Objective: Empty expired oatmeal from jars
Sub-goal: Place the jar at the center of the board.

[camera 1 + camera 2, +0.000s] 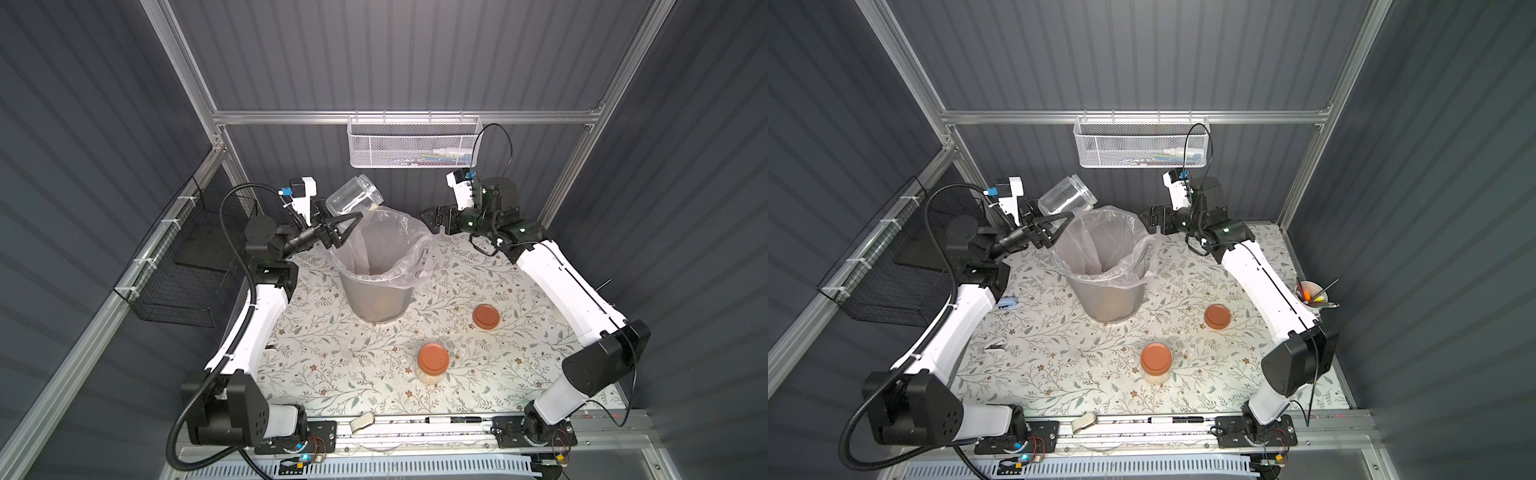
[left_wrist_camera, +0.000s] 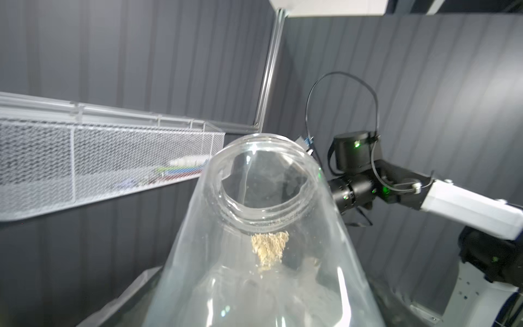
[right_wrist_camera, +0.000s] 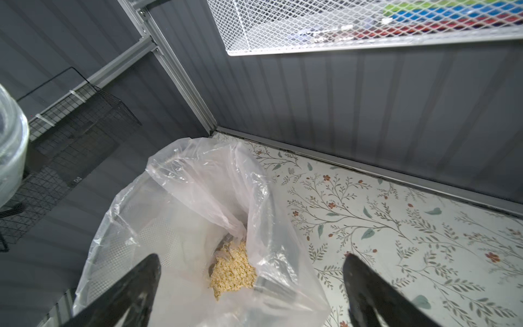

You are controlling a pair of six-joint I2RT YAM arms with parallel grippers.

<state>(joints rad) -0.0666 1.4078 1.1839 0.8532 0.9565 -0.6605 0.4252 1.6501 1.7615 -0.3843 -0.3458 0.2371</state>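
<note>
Nearest us, along the bottom edge of both top views, a black-and-white marker pen point(image 1: 451, 420) lies on the metal front rail. Just above it, lower centre on the floral-patterned tabletop point(image 1: 332, 361), a small clear round jar point(image 1: 444, 374) stands upright. A flat terracotta-orange lid point(image 1: 433, 358) is on it, and pale beige oatmeal flakes point(image 1: 431, 378) show through its wall. Up and to the right, well apart from it, a second terracotta-orange round lid point(image 1: 486, 316) lies flat on the tabletop.

At the centre of the frame stands the large grey plastic bin point(image 1: 374, 303), lined with a clear plastic bag point(image 1: 417, 253) folded over its rim. In the right wrist view we see a heap of oatmeal point(image 3: 232, 273) at the bottom of that bag.

Above the bin's upper-left rim, the left fingers point(image 1: 332, 235) are clamped on an open clear jar point(image 1: 353, 198), tipped on its side with its mouth toward the upper right. A small clump of oatmeal point(image 2: 268, 249) sits inside, just by the neck.

At the bin's upper-right rim the right fingers point(image 3: 133, 286) are spread wide apart, one over the bag and one over the tabletop. We cannot tell whether they touch the bag.

Farthest back, upper centre, a white mesh basket point(image 1: 415, 143) hangs on the wall. A black wire basket point(image 1: 183, 270) hangs at the left.
</note>
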